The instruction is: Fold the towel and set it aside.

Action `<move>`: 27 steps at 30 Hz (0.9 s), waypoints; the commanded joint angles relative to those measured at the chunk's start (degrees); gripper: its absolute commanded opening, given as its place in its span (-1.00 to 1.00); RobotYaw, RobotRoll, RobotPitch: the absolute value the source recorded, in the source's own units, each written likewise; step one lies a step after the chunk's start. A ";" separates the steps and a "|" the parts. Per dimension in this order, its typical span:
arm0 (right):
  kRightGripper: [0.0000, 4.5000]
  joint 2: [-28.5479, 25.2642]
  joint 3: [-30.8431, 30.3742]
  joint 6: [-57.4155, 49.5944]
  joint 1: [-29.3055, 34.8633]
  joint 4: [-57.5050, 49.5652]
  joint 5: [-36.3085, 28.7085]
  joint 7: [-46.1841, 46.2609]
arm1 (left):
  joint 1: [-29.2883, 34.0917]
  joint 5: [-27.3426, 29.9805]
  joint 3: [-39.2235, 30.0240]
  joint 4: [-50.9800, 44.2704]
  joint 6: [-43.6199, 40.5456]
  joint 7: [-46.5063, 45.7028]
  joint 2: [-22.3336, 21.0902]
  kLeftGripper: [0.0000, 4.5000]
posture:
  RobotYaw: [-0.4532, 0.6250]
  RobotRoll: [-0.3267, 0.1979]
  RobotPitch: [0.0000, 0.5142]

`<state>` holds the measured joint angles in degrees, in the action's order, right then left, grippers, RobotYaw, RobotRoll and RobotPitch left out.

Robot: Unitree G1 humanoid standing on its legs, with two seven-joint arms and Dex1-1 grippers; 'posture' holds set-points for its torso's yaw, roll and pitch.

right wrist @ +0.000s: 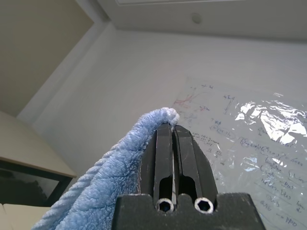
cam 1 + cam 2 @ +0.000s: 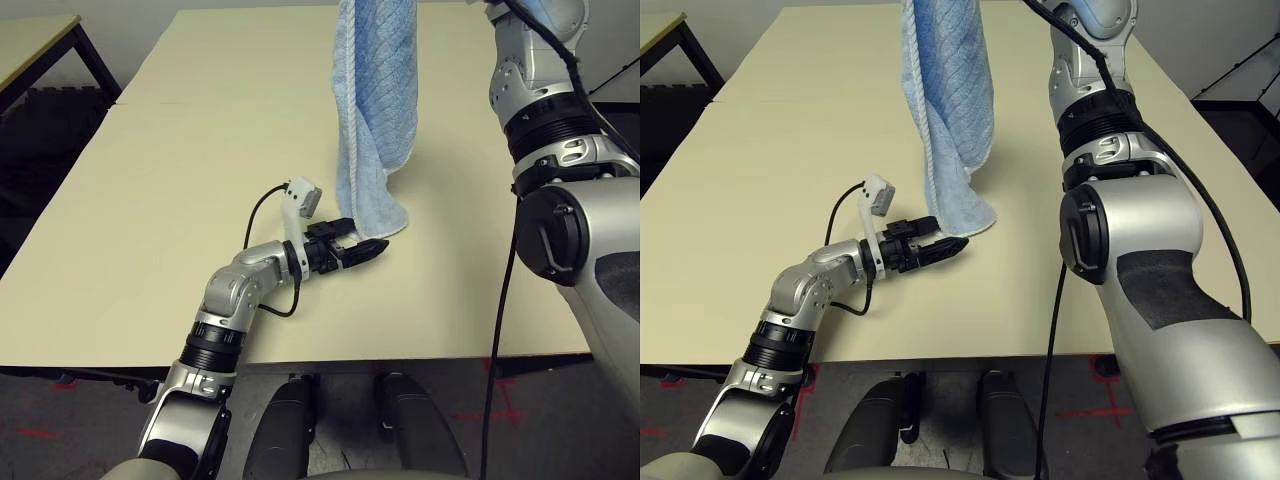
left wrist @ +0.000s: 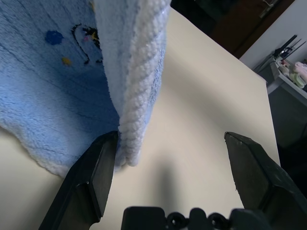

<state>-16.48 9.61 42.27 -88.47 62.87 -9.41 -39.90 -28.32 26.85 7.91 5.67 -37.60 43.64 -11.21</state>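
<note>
The right gripper (image 1: pixel 171 125) is pinching the towel (image 2: pixel 375 110) up high, fingers clamped on its top corner, so it is hanging lengthwise with its bottom end brushing the desk (image 2: pixel 200 150), while the nearer left gripper (image 2: pixel 362 251), fingers spread wide, is sitting just beside that low hanging edge.

Left claw (image 2: pixel 368 250) gapes wide low over the table; right claw (image 1: pixel 172 132) raised, clamped tight.
</note>
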 commanded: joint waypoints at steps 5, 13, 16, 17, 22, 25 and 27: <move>-0.99 -0.26 -0.23 0.08 -0.61 -1.74 0.04 0.33 | -0.33 -1.31 0.25 2.79 0.11 -1.68 1.49 1.00 | -0.15 0.25 -0.25; -1.00 -0.28 -0.25 -0.10 -0.52 -1.50 0.07 0.23 | -0.23 -2.21 -0.03 3.70 1.77 -2.53 2.02 0.23 | -0.15 0.25 -0.24; -1.00 -0.34 -0.25 -0.21 -0.44 -1.52 0.05 0.12 | -0.07 -2.12 -0.17 3.51 1.89 -2.75 2.21 -0.27 | -0.15 0.25 -0.24; -1.00 -0.38 -0.26 -0.25 -0.40 -1.47 0.07 0.11 | -0.05 -1.99 -0.34 3.48 1.93 -2.85 2.29 -0.43 | -0.15 0.25 -0.24; -1.00 -0.58 -0.28 -0.39 -0.16 -1.26 0.21 0.16 | 0.04 -1.61 -0.97 3.03 1.76 -3.09 2.49 -0.98 | -0.14 0.25 -0.23; -1.00 -0.76 -0.27 -0.58 0.15 -1.23 0.27 0.32 | 0.44 -1.29 -1.34 1.84 1.26 -2.88 1.97 -0.98 | -0.14 0.25 -0.23; -1.00 -1.01 -0.26 -0.73 0.48 -1.19 0.38 0.50 | 1.14 -1.11 -1.82 0.27 0.96 -2.59 0.74 -0.98 | -0.15 0.25 -0.22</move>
<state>-17.02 9.61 41.74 -88.44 62.86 -9.35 -39.83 -28.37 25.63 6.62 7.48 -36.03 40.83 -9.70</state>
